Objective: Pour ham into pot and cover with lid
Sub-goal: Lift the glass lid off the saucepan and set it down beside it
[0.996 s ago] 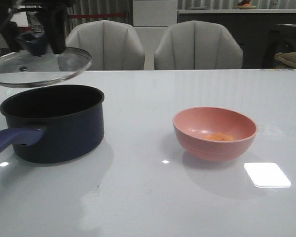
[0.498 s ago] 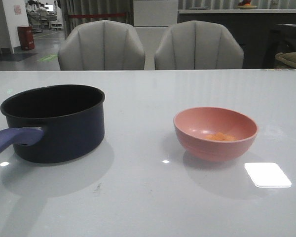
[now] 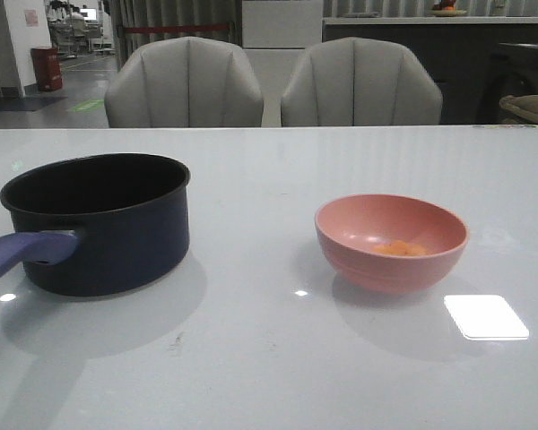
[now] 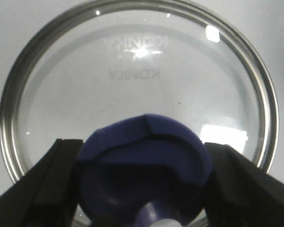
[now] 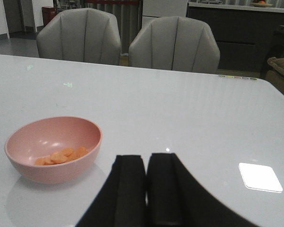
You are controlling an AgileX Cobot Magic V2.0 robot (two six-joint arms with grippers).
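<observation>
Two things stand on the desk [image 3: 269, 358] in the front view: the pot [image 3: 99, 224] on the robot's left side, open and with nothing seen inside its black interior, and the pink bowl [image 3: 392, 242] on the right side, well apart from it. The ham [image 3: 402, 248] lies as a small orange heap in the bottom of the bowl, so the pouring is not yet done. No arm shows in the front view. In the left wrist view, the left claw [image 4: 142, 189] is clamped on the dark-blue knob [image 4: 146, 165] of the lid [image 4: 137, 71], with a black finger on each side of the knob; the glass disc hangs over a pale surface, and the pot is not visible under it. In the right wrist view, the right claw [image 5: 146, 189] has its two fingers slightly apart with nothing between them, and it sits above the desk, with the bowl near but apart from it. I judge that the step in hand is setting the lid, taken off the pot, down on the desk. The next move calls for the right claw to open its fingers wider, take the bowl by its rim, carry it over the pot and tilt it.
</observation>
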